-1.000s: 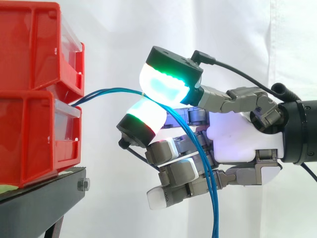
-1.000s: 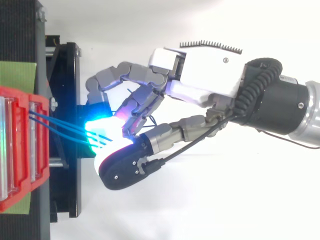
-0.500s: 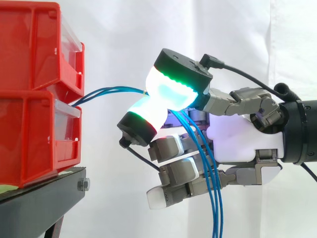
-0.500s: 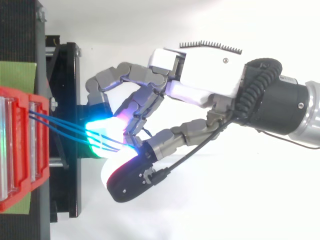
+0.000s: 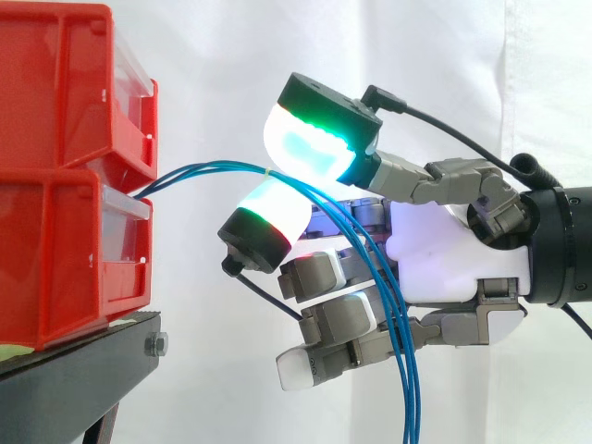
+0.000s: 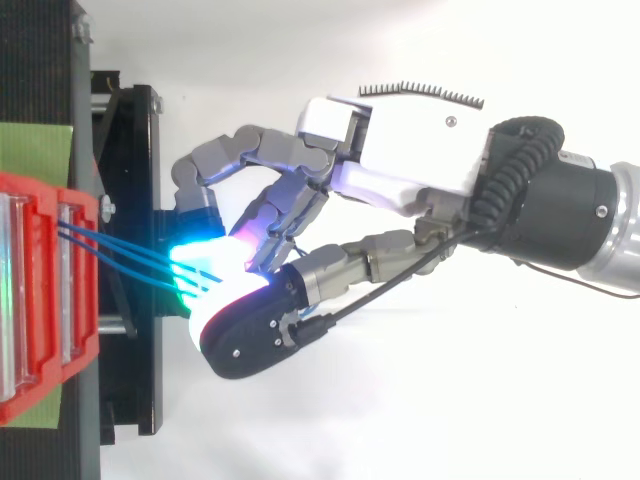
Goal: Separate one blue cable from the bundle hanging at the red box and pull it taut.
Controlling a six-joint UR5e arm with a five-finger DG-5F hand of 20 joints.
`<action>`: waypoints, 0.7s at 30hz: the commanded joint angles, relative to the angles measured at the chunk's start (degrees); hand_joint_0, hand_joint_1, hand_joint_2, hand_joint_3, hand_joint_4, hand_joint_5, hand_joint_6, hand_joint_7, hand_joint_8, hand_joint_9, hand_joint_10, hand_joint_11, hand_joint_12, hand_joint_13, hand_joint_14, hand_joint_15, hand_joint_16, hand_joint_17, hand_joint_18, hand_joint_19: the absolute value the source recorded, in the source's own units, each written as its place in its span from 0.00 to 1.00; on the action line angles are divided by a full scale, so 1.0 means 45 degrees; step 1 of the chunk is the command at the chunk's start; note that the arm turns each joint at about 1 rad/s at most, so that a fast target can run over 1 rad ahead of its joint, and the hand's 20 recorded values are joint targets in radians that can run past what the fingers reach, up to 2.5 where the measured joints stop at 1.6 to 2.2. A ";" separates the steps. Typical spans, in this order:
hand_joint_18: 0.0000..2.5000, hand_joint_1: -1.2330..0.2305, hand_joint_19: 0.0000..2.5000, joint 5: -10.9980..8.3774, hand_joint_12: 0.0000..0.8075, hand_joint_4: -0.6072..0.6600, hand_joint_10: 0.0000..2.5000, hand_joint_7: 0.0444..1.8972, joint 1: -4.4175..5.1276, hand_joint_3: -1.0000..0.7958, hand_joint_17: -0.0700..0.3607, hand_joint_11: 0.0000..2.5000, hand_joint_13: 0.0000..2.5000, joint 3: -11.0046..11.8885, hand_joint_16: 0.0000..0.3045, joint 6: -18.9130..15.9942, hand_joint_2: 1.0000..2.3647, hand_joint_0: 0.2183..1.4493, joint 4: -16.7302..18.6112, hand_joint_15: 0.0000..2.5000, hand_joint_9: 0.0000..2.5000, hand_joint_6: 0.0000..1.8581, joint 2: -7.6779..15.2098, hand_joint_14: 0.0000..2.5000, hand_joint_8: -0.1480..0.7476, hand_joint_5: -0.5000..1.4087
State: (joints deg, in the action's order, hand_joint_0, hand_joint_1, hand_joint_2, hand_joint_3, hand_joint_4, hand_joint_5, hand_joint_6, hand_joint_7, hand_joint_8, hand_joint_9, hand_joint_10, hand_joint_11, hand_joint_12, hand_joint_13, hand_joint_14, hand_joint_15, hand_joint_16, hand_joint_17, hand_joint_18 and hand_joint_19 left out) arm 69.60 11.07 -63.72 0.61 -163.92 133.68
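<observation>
side: level, close, faces white curtain (image 5: 231, 55) | top: overhead, close, looks down | shared: hand (image 5: 453, 259), blue cables (image 5: 203, 169), red bins (image 5: 55, 185)

Black stand (image 5: 88, 370) sits at 8 o'clock, side view. Two red bins (image 5: 55, 259) stacked on it. Green sheet (image 6: 35, 148) lies beneath them.

We're looking at a white curtain (image 5: 231, 55) hanging behind everything, bright and evenly lit, with a vertical seam (image 5: 507, 92) running down near its right side. Low on the left we have the black stand (image 5: 83, 370), a bolt (image 5: 157, 344) on its front edge. From above, we see a green sheet (image 6: 35, 148) lying on that stand, and a pale white surface (image 6: 450, 400) beyond it.
</observation>
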 commanded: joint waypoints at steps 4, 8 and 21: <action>0.24 0.44 0.25 0.0003 0.39 0.46 0.01 0.69 0.0000 0.28 0.38 0.49 0.46 0.0000 0.14 0.0001 0.00 0.29 -0.0020 0.51 0.44 0.43 0.0000 0.01 0.39 0.18; 0.24 0.37 0.25 0.0003 0.39 0.44 0.01 0.74 0.0000 0.32 0.38 0.49 0.45 -0.0020 0.13 0.0001 0.01 0.32 -0.0020 0.52 0.44 0.43 0.0000 0.01 0.39 0.18; 0.25 0.20 0.20 0.0003 0.36 0.34 0.01 0.76 0.0000 0.28 0.37 0.49 0.43 -0.0020 0.13 -0.0019 0.00 0.47 -0.0020 0.49 0.40 0.47 0.0000 0.01 0.34 0.16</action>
State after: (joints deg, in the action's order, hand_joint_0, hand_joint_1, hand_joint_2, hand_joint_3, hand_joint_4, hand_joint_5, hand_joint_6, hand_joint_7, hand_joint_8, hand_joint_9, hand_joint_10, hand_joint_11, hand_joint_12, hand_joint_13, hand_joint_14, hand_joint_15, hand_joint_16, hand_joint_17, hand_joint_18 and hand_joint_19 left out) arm 69.61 11.07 -63.81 0.53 -164.03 133.68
